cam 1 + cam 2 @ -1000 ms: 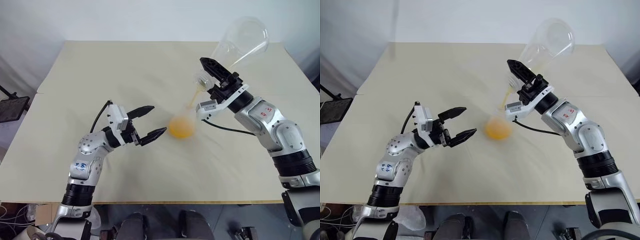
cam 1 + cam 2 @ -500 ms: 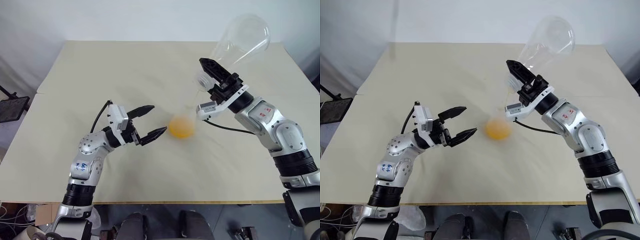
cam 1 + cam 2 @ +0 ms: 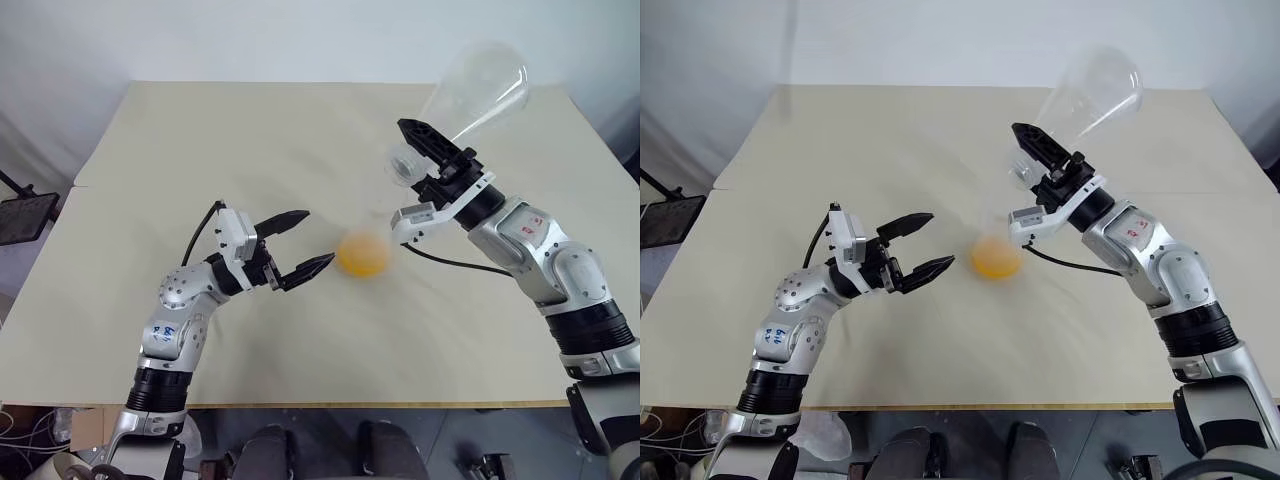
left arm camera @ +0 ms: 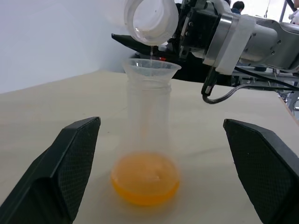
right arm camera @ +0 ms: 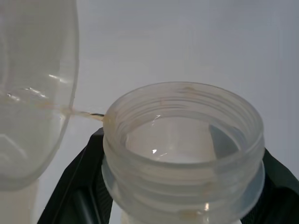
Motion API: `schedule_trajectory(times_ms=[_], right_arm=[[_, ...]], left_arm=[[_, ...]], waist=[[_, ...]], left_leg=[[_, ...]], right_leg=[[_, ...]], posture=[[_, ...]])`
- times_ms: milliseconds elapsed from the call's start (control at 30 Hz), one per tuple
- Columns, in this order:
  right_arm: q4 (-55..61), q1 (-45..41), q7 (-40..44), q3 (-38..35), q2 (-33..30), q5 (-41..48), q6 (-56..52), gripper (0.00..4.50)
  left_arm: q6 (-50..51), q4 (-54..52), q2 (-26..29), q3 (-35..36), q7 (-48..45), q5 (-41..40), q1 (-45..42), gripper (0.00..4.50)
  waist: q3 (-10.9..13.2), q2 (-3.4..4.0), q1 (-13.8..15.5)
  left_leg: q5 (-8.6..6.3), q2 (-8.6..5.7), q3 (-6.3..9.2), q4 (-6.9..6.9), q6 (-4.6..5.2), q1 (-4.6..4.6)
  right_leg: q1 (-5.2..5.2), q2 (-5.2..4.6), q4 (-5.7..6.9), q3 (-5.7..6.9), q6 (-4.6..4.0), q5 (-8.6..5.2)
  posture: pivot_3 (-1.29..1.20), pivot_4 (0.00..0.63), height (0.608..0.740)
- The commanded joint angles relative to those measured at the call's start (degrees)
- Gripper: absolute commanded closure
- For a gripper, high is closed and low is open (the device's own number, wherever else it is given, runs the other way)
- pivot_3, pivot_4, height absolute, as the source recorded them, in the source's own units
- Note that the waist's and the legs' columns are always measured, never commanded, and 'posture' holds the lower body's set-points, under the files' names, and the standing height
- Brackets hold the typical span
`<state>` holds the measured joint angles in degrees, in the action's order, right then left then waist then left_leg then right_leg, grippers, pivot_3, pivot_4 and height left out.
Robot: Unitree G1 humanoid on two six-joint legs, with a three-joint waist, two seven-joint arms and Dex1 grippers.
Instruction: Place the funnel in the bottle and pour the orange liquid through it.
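Observation:
The bottle (image 4: 145,135) stands upright on the table, its base seen as an orange blob (image 3: 362,255) from above. The orange liquid (image 4: 145,179) pools in its bottom. The clear funnel (image 4: 151,69) sits in its neck. My right gripper (image 3: 415,150) is shut on the neck of a clear, wide-based flask (image 3: 480,90), held tilted with its mouth (image 4: 152,18) just over the funnel. A thin trickle hangs from the mouth, and the flask looks drained. My left gripper (image 3: 316,238) is open, level with the bottle's base and just to its left. Its fingers (image 4: 70,168) point at the bottle without touching it.
The beige table (image 3: 250,130) stretches wide on all sides of the bottle. A black stand (image 3: 25,215) sits off the table's left edge. The table's front edge runs close below my arms.
The orange stream from the flask into the funnel has thinned to a trickle. My right wrist has rolled, turning the flask. The left gripper has stayed still.

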<state>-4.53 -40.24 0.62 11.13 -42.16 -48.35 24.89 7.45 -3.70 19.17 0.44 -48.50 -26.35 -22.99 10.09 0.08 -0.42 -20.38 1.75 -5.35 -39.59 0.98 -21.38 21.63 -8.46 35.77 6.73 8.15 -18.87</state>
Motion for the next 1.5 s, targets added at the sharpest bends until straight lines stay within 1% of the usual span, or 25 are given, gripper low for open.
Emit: schedule_trajectory(times_ms=[33, 100, 167, 267, 300, 367, 400, 433, 500, 533, 567, 667, 800, 933, 1033, 1067, 1200, 1333, 1500], right_arm=[[4.20, 1.81, 4.73, -6.26, -0.12, 11.16, -2.31, 1.75], [6.94, 4.17, 10.97, -9.75, 1.74, 23.63, -6.49, 1.75], [9.33, 5.47, 14.18, -13.81, 3.45, 31.35, -12.21, 1.75], [11.72, 8.12, 19.68, -21.15, 5.01, 44.03, -24.49, 1.75], [12.23, 8.86, 21.35, -23.75, 5.41, 48.64, -30.05, 1.75], [12.59, 9.92, 22.42, -27.33, 5.32, 53.11, -37.43, 1.75], [12.54, 10.52, 22.81, -28.84, 5.15, 54.87, -39.09, 1.75], [10.37, 11.96, 23.60, -33.71, 5.77, 59.50, -39.51, 1.75], [7.76, 14.10, 24.31, -40.53, 6.42, 66.13, -42.00, 1.75], [6.82, 14.86, 23.38, -43.13, 6.71, 68.04, -43.73, 1.75], [6.54, 15.28, 22.53, -44.25, 6.69, 68.96, -45.00, 1.75], [4.13, 19.49, 22.73, -48.25, 7.29, 70.18, -40.65, 1.75], [0.75, 23.06, 22.12, -52.10, 9.00, 73.48, -39.64, 1.75], [-1.63, 25.54, 21.93, -52.58, 10.54, 74.05, -36.46, 1.75], [-1.63, 26.60, 21.63, -53.04, 12.05, 76.34, -36.14, 1.75], [-1.13, 26.74, 21.86, -53.19, 12.44, 77.78, -36.90, 1.40], [-0.10, 27.73, 19.76, -52.44, 12.23, 76.92, -36.14, 0.06], [2.03, 28.33, 18.21, -53.40, 11.80, 78.07, -36.31, 0.03], [5.14, 29.02, 14.99, -54.97, 10.40, 77.13, -35.55, 0.03]], left_arm=[[-0.59, -1.29, 0.48, 0.30, -0.33, -0.04, -0.41, 0.00], [-0.33, -1.33, 0.75, 0.25, -0.54, -0.07, -0.33, 0.00], [-0.12, -1.33, 0.85, 0.27, -0.64, -0.14, -0.33, 0.00], [0.21, -1.50, 1.16, 0.28, -0.88, -0.33, -0.14, 0.00], [0.32, -1.53, 1.26, 0.28, -0.97, -0.38, -0.10, 0.00], [0.44, -1.51, 1.39, 0.30, -1.10, -0.47, -0.06, 0.00], [0.48, -1.50, 1.45, 0.31, -1.17, -0.51, -0.06, 0.00], [0.48, -1.47, 1.47, 0.20, -1.30, -0.50, -0.11, 0.00], [0.47, -1.30, 1.52, 0.07, -1.60, -0.47, -0.23, 0.00], [0.55, -1.27, 1.44, 0.04, -1.60, -0.51, -0.31, 0.00], [0.63, -1.25, 1.38, 0.04, -1.58, -0.54, -0.36, 0.00], [0.83, -1.46, 1.27, -0.15, -1.63, -0.51, -0.39, 0.00], [1.11, -1.47, 1.35, -0.10, -1.80, -0.63, -0.67, 0.00], [1.23, -1.27, 1.68, -0.12, -2.19, -0.61, -1.06, 0.00], [1.49, -1.38, 1.84, 0.01, -2.29, -0.72, -1.25, 0.00], [1.57, -1.45, 1.95, 0.06, -2.34, -0.76, -1.22, 0.00], [2.07, -1.78, 2.41, 0.28, -2.50, -0.96, -1.15, 0.00], [2.43, -1.89, 2.88, 0.50, -2.66, -1.14, -1.15, 0.00], [2.72, -2.00, 3.27, 0.79, -2.77, -1.25, -0.98, 0.00]], waist=[[0.00, 0.00, 0.10], [0.01, -0.01, 0.17], [0.02, -0.03, 0.15], [0.02, -0.03, 0.24], [0.02, -0.03, 0.42], [0.02, -0.03, 0.60], [0.02, -0.03, 0.58], [0.02, -0.03, 0.56], [0.02, -0.03, 0.63], [0.02, -0.03, 0.69], [0.02, -0.03, 0.66], [0.02, -0.03, 0.50], [0.02, -0.03, 0.30], [0.01, -0.02, 0.34], [0.01, -0.02, 0.36], [0.01, -0.02, 0.36], [0.01, -0.01, 0.40], [0.01, -0.01, 0.39], [0.01, -0.01, 0.48]], left_leg=[[0.00, 0.01, 0.01, 0.00, 0.00, 0.00], [0.00, 0.01, 0.02, 0.01, 0.00, 0.00], [0.00, 0.01, 0.05, 0.01, 0.00, -0.01], [0.00, 0.00, 0.05, -0.01, 0.01, 0.00], [0.00, 0.01, 0.06, -0.01, 0.01, 0.00], [0.00, 0.01, 0.11, -0.02, 0.01, -0.01], [0.00, 0.01, 0.11, -0.02, 0.03, -0.01], [-0.01, 0.00, 0.09, -0.02, 0.03, -0.02], [-0.01, -0.06, 0.08, 0.01, 0.04, -0.01], [-0.01, -0.09, 0.07, 0.03, 0.04, -0.02], [-0.01, -0.09, 0.07, 0.05, 0.04, -0.02], [-0.01, -0.08, 0.03, 0.07, 0.03, 0.00], [-0.01, -0.07, -0.05, 0.09, 0.03, 0.07], [0.00, -0.06, -0.09, 0.11, 0.01, 0.13], [0.00, -0.06, -0.07, 0.10, 0.01, 0.14], [0.00, -0.07, -0.08, 0.10, 0.01, 0.14], [0.00, -0.06, -0.07, 0.10, 0.01, 0.14], [0.00, -0.07, -0.08, 0.10, 0.01, 0.12], [0.00, -0.07, -0.07, 0.10, 0.01, 0.12]], right_leg=[[0.00, 0.00, 0.00, 0.01, 0.00, 0.00], [-0.01, 0.00, -0.01, 0.01, 0.00, 0.00], [-0.03, 0.00, -0.02, 0.05, 0.00, 0.00], [-0.05, 0.00, -0.01, 0.06, 0.00, 0.00], [-0.05, 0.00, -0.01, 0.07, 0.00, 0.00], [-0.10, -0.01, -0.01, 0.11, 0.00, 0.00], [-0.11, -0.05, -0.01, 0.11, 0.00, 0.00], [-0.10, -0.06, -0.02, 0.10, 0.00, 0.00], [-0.11, -0.04, -0.03, 0.15, 0.00, 0.00], [-0.11, -0.04, -0.04, 0.16, 0.00, 0.00], [-0.11, -0.04, -0.06, 0.16, 0.00, 0.00], [-0.09, -0.02, -0.08, 0.14, 0.00, 0.00], [-0.09, 0.00, -0.08, 0.04, 0.00, 0.00], [-0.09, 0.02, -0.08, -0.03, 0.00, 0.00], [-0.11, 0.02, -0.07, -0.03, 0.00, 0.00], [-0.12, 0.01, -0.08, -0.05, 0.00, 0.00], [-0.12, 0.02, -0.08, -0.05, 0.00, 0.00], [-0.10, 0.01, -0.09, -0.07, 0.00, 0.00], [-0.10, 0.01, -0.09, -0.07, 0.00, 0.00]], posture=[[0.00, 0.150, 0.740], [0.00, 0.150, 0.740], [0.00, 0.150, 0.740], [0.00, 0.150, 0.740], [0.00, 0.150, 0.740], [0.00, 0.150, 0.740], [0.00, 0.150, 0.740], [0.00, 0.150, 0.740], [0.00, 0.150, 0.740], [0.00, 0.150, 0.740], [0.00, 0.150, 0.740], [0.00, 0.150, 0.740], [0.00, 0.150, 0.740], [0.00, 0.150, 0.740], [0.00, 0.150, 0.740], [0.00, 0.150, 0.740], [0.00, 0.150, 0.740], [0.00, 0.150, 0.740], [0.00, 0.150, 0.740]])
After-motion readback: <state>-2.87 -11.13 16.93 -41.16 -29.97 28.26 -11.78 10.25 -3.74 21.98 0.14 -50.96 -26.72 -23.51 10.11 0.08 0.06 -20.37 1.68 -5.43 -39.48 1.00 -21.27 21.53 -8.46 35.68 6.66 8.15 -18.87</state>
